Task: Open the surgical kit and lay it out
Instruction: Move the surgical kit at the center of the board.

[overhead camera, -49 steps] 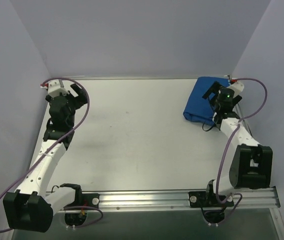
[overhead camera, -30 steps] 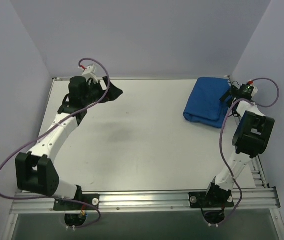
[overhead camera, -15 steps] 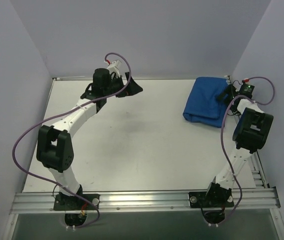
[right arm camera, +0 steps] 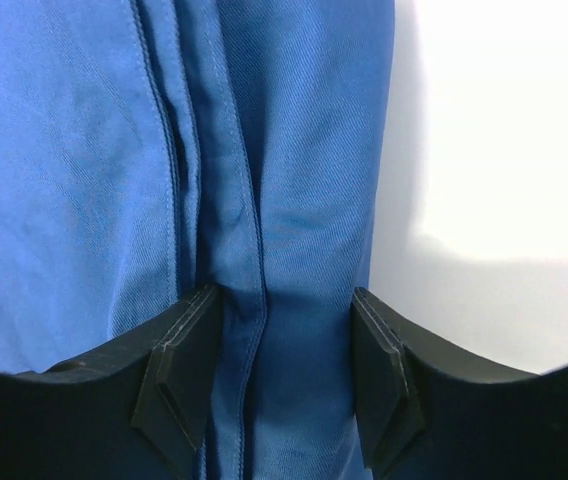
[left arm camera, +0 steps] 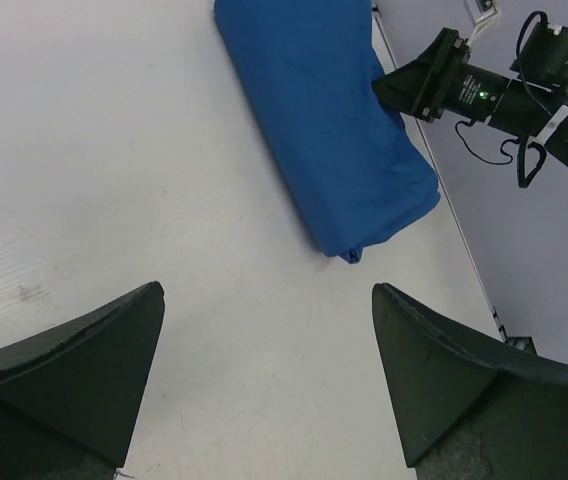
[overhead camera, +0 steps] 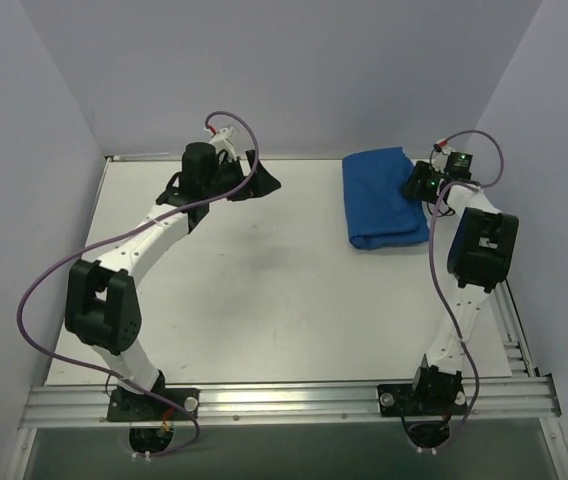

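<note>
The surgical kit (overhead camera: 384,195) is a folded royal-blue cloth bundle lying at the back right of the white table; whatever is inside it is hidden. My right gripper (overhead camera: 416,185) sits at the bundle's right edge. In the right wrist view its two black jaws (right arm camera: 286,300) press on a thick fold of the blue cloth (right arm camera: 294,150) from both sides. My left gripper (overhead camera: 259,178) hovers over the back middle of the table, wide open and holding nothing. The left wrist view shows the bundle (left arm camera: 329,110) ahead of the open gripper (left arm camera: 267,300), with bare table between, and the right gripper (left arm camera: 404,85) at the bundle's far side.
The back wall runs close behind both grippers, and the side wall stands right of the right arm (overhead camera: 479,245). The table's right edge (overhead camera: 512,320) runs along a metal rail. Purple cables loop off both wrists.
The right gripper has narrowed its jaws onto the cloth and moved left, and the blue bundle has shifted left with it. The left arm has barely moved.
</note>
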`<state>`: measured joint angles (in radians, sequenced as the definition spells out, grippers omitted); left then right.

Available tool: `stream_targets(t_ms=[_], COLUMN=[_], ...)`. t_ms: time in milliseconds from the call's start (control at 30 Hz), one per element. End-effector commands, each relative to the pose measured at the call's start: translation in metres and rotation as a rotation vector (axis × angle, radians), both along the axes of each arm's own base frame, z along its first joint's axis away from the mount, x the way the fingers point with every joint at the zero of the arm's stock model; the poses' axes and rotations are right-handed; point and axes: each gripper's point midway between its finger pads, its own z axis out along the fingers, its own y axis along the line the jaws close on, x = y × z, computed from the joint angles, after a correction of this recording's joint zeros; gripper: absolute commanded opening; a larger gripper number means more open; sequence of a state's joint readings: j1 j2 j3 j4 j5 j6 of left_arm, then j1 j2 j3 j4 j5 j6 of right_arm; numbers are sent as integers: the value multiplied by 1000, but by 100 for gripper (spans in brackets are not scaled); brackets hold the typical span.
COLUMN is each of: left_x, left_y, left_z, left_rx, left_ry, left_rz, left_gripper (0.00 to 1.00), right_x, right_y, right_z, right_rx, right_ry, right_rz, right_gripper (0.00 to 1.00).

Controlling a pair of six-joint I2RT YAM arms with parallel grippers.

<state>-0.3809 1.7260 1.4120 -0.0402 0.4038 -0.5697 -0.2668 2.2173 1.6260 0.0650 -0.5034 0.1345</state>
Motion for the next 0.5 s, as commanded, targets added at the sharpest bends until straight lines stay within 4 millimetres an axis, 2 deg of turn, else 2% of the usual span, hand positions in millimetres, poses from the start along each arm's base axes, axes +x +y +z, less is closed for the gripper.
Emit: stream_targets(t_ms=[0,100,133,233,267,333,367,400,433,467], left_x=[-3,-10,-10,-10,-10,-9,-9,-7,-8,-8], left_y=[24,41,47,63,67,77,79,84,86,87], left_z=[35,37,36,32,30,19,15,15,8,6], left_rx=[19,50,58,74,78,81,79,69,72,71], left_ry=[-81,-65,-56,-20,-2,36,46,45,63,68], left_rz=[74,119,136,185,200,227,234,248,252,256], left_gripper=[94,94,94,94,94,93,93,93,93,93], right_x=[-17,-17,-24,-26,-34,-33,-44,-43,-44,-56], right_y=[86,123,141,166,183,203,224,236,245,262], right_z=[-17,-17,-24,-20,-25,-20,-21,-17,-16,-18], right_rx=[17,37,65,121,132,194,253,275,289,300], right_ry=[95,94,125,96,138,112,143,130,133,151], right_rz=[291,326,311,284,228,204,180,183,165,156], right_gripper=[47,45,45,45,43,37,36,33,27,27])
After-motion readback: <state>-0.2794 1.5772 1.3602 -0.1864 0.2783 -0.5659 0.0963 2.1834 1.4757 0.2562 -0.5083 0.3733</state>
